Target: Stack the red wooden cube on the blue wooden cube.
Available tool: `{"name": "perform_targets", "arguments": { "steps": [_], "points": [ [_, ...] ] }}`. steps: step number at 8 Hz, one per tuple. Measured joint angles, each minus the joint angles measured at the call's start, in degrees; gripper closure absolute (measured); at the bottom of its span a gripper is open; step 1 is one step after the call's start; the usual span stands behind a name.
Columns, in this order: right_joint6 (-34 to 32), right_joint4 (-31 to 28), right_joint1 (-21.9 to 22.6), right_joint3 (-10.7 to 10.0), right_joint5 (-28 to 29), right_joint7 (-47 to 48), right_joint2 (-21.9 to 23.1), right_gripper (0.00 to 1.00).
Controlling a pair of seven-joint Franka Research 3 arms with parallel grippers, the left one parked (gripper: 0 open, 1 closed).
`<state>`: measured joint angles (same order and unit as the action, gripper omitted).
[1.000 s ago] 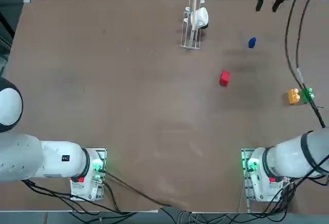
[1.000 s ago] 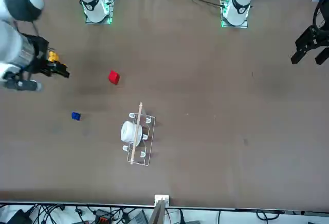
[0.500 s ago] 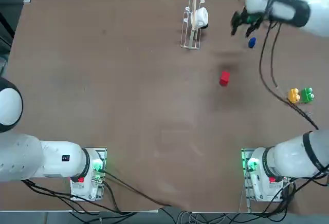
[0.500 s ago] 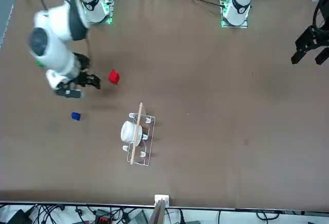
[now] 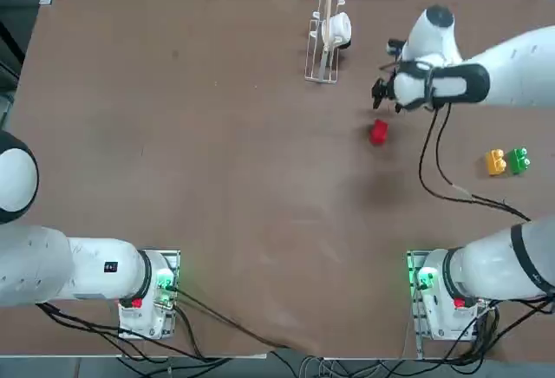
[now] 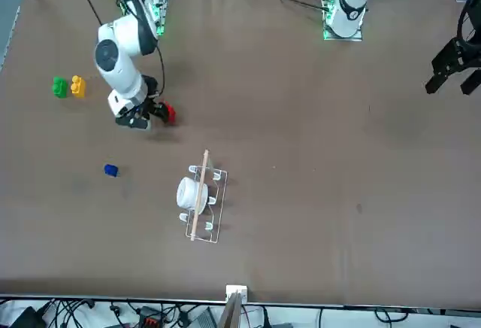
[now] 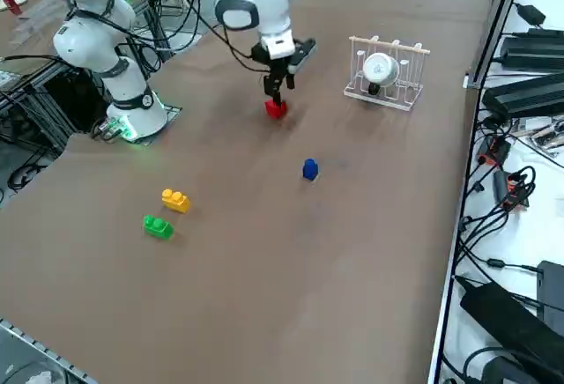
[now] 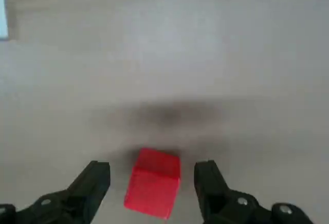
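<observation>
- While the right gripper (image 8: 152,183) hangs over the table (image 5: 217,179), its fingers stand wide apart and empty, one on each side of the red wooden cube (image 8: 153,183) in the wrist view.
- Red wooden cube sits on the table right of centre in the top view, just below the gripper; not yet lifted.
- Blue wooden cube (image 7: 309,169) is at centre frame in the right side view, lower right of the red one and well apart from it; in the top view the arm hides it.
- Yellow studded block (image 5: 495,162) and green studded block (image 5: 519,160) lie side by side near the right edge of the top view, clear of the work.
- Risk: the cube looks turned slightly against the finger line, so closing could twist or push it.
- Risk: the blue cube is smaller than the red, so an off-centre placement would likely tip the red cube off.
- Risk: dish rack (image 5: 323,40) with a white cup stands near the top; a wide swing could clip it.
</observation>
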<state>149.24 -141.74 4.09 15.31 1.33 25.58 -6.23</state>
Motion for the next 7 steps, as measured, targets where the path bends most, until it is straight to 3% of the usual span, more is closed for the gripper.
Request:
{"name": "perform_targets", "arguments": {
  "steps": [2,7],
  "points": [
    [4.4,-3.7,0.0,0.1,0.0,2.6,0.0,0.0],
    [4.9,-4.4,0.0,0.9,0.0,12.2,-0.1,0.0]
  ]
}}
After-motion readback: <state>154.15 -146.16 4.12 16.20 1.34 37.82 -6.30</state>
